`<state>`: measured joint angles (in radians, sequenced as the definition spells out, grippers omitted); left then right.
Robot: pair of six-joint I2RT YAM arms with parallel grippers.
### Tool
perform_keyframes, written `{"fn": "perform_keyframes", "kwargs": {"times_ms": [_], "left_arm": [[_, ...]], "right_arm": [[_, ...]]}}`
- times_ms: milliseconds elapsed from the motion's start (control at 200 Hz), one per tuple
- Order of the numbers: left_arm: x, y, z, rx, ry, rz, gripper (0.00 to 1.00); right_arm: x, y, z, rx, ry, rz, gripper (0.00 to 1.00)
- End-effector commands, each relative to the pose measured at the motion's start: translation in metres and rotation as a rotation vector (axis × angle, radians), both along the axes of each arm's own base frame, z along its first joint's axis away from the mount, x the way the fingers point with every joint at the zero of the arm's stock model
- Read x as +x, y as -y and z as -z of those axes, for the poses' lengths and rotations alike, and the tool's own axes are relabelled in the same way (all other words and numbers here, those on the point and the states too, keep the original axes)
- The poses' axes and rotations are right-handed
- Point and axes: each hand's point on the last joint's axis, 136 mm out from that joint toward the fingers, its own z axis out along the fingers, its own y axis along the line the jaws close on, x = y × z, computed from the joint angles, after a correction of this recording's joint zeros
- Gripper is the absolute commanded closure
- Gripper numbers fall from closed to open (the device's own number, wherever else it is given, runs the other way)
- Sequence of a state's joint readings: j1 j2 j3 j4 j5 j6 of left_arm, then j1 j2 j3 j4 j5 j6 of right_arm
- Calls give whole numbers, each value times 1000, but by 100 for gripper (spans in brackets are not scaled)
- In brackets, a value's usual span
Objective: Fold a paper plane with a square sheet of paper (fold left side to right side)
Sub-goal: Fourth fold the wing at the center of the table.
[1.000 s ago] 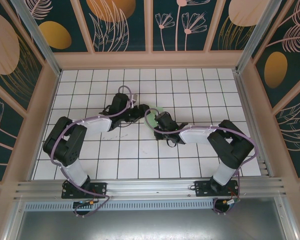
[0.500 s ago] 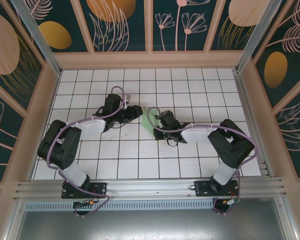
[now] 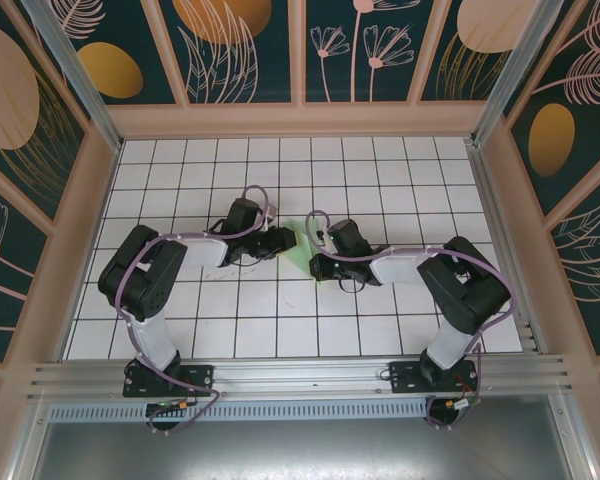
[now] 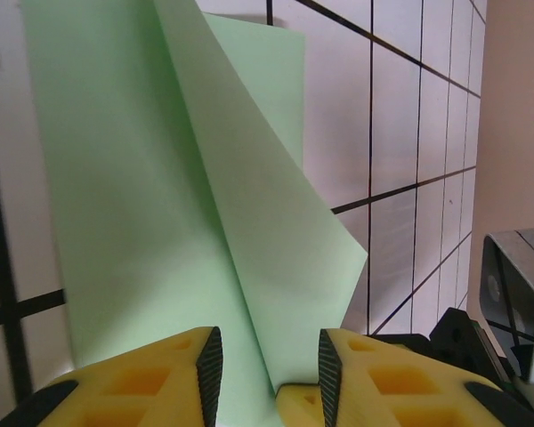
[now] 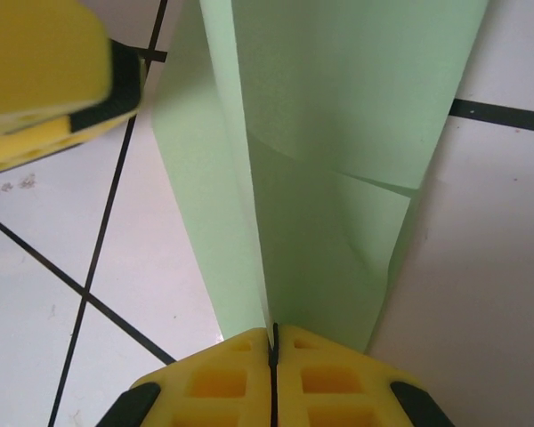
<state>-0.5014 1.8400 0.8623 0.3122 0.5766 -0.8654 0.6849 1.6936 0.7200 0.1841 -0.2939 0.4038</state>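
My right pincer (image 5: 273,336) pinches the folded green paper sheet (image 5: 338,116), while my left pincer (image 4: 267,358) straddles its raised fold, jaws apart.

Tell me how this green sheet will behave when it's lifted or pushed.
Likely floppy: the green sheet curves up in loose flaps where the right end effector pinches it. Probably very light, so a push may slide it across the smooth tiled table. It seems to hold creases; one already shows.
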Motion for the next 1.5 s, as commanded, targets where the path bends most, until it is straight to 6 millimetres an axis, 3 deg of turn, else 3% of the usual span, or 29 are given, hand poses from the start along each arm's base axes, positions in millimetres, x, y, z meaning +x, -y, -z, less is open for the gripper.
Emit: {"fn": "perform_keyframes", "kwargs": {"times_ms": [0, 295, 550, 580, 881, 1196, 1496], "left_arm": [[9, 12, -8, -29, 36, 22, 62], [14, 24, 10, -10, -3, 35, 62], [9, 17, 34, 51, -52, 23, 61], [17, 21, 27, 43, -33, 21, 61], [13, 14, 46, 98, -73, 11, 61], [12, 12, 50, 116, -80, 8, 61], [11, 10, 51, 123, -84, 4, 61]], "right_arm": [[-3, -5, -8, 70, -15, -15, 91], [-4, -4, -6, 87, -34, -16, 91], [-4, -3, -3, 93, -51, -17, 90], [-4, -3, -3, 94, -54, -17, 90], [-4, -4, -2, 108, -68, -22, 88], [-2, -5, -14, 135, -50, -19, 77], [10, 7, -51, 209, 4, 5, 57]]}}
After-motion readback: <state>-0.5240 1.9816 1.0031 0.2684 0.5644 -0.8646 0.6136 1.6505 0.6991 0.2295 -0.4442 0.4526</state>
